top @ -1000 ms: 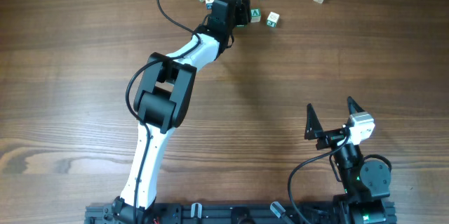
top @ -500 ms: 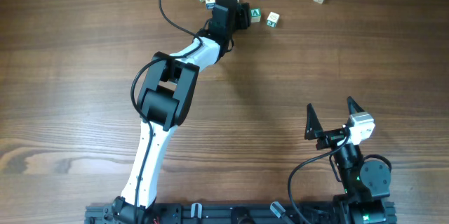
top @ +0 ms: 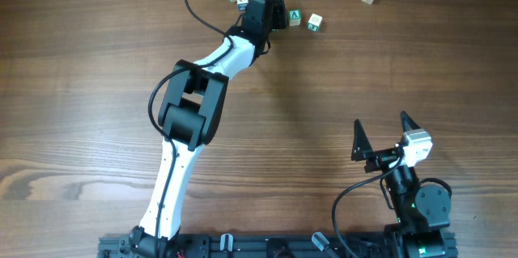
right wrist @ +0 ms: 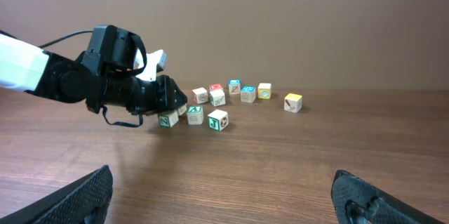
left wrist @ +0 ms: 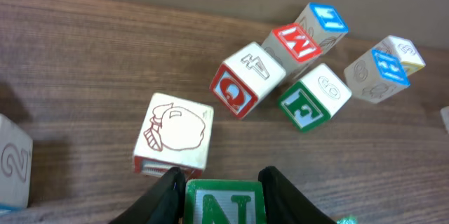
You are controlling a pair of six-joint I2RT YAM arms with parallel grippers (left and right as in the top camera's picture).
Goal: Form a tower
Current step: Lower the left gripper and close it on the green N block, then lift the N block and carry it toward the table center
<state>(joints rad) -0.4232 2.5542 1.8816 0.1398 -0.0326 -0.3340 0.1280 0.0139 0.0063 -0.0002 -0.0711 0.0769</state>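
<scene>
Overhead view: the left gripper [top: 278, 15] reaches to the 12 o'clock edge of the wooden table [top: 97, 64], in among a scatter of small letter cubes. A green-faced cube [top: 294, 18] lies just beside it at its 3 o'clock. The right gripper [top: 380, 138] waits well apart at 5 o'clock, jaws spread wide and empty. Left wrist view: at 6 o'clock the two dark fingers [left wrist: 168, 190] press against both sides of a green N cube [left wrist: 224, 206], so this hand is closed on it. A cube with a red apple drawing [left wrist: 175, 136] sits very near at 11 o'clock. A red Q cube [left wrist: 242, 87] and a green E cube [left wrist: 312, 104] lie farther off toward 12 and 1 o'clock. Right wrist view: the left arm comes in from 9 o'clock, its tip low over the cubes. The held cube has not yet left the table. No tower stands in any view, so stacking is judged not yet begun. To do this step well, lift the N cube straight up so it clears the apple cube. Keep it level and centre it over a green-marked neighbour. Lower it until the faces meet squarely, and only then let go
</scene>
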